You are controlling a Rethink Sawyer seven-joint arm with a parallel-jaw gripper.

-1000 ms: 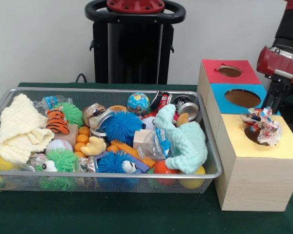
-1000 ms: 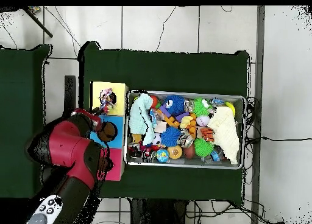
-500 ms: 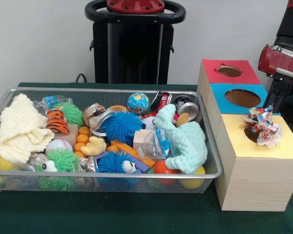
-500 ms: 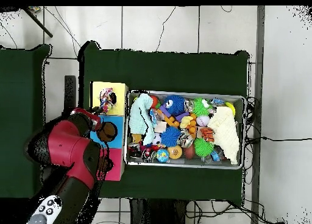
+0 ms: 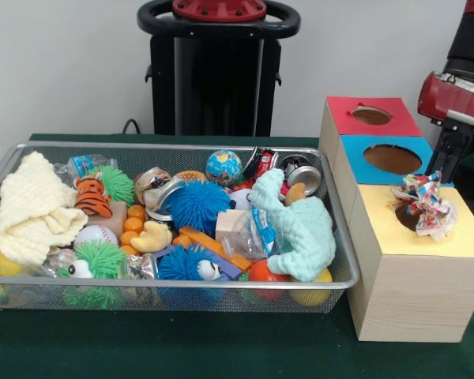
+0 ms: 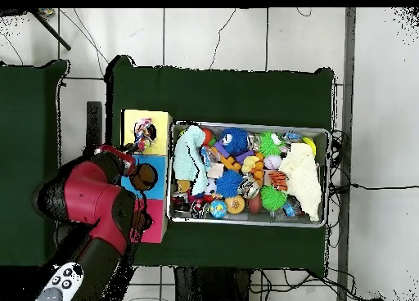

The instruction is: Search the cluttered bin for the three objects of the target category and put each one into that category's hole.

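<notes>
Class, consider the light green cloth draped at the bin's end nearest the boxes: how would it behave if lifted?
The light green cloth looks soft and folded, so it would probably sag and trail. It seems light. Draped over neighbouring toys, it may drag one along.

Arm (image 5: pixel 457 95) cut off by the top and right edges in the front view; gripper (image 5: pixel 446 154) partly seen behind the box row (image 5: pixel 415 237), open or closed unreadable. Overhead, the arm covers much of the blue and red box tops. Crinkled wrapper wad (image 5: pixel 423 204) hides most of the yellow box hole. In the wire bin (image 5: pixel 166 282), yellow balls sit mostly buried under the cream cloth (image 5: pixel 31 207) and mint cloth (image 5: pixel 300 225). Cans beside the globe ball (image 5: pixel 223 166) half hidden, labels unreadable.
</notes>
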